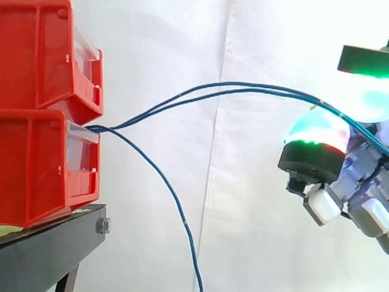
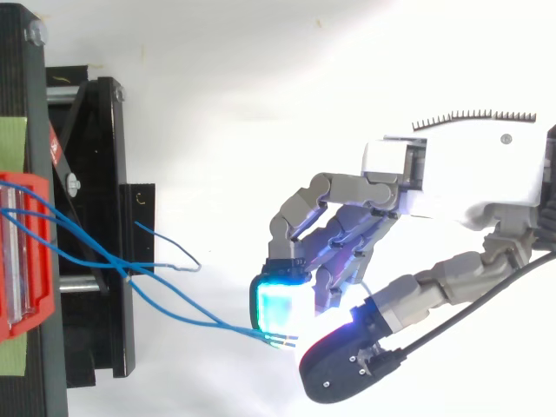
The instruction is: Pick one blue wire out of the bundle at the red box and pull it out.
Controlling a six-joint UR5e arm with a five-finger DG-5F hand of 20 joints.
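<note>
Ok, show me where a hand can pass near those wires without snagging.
Free: above the two arching blue wires, before the curtain; and below them, between the hanging wire and the hand. Crowded: the front of the lower red bin, where the wires meet, and at the hand's pinch.

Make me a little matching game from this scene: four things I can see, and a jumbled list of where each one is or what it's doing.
1 red bins
2 blue wires
3 hand
4 black stand

A spanning from bins to hand
B underneath the bins
C stacked at the left of the side view
D pinching wire ends

Pairs: 1-C, 2-A, 3-D, 4-B
</note>
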